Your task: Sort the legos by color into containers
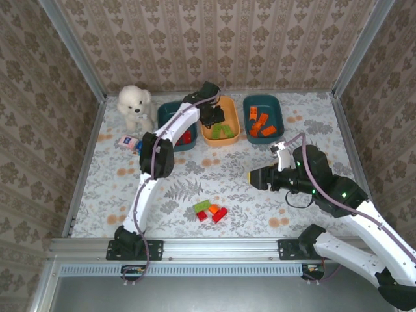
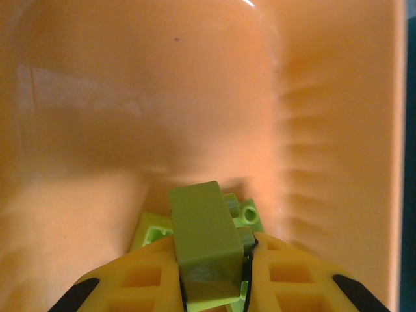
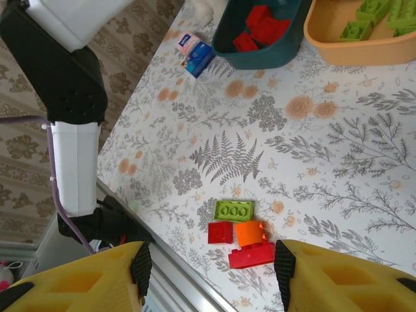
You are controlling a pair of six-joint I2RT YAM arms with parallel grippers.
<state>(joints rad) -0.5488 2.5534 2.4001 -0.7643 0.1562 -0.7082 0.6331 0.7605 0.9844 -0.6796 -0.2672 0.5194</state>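
Observation:
In the left wrist view my left gripper is shut on a light green lego, held inside the orange container just above other green legos. From above, that gripper hangs over the orange container, which stands between two teal containers: one with red legos, one with orange legos. My right gripper is open and empty, raised above a small pile: a green lego, a small red one, an orange one and a longer red one. From above the right gripper is right of the pile.
A white plush bear sits at the back left, with a small blue-white object in front of it. The left arm runs from its base up to the bins. A metal rail borders the near edge; papered walls close in the sides.

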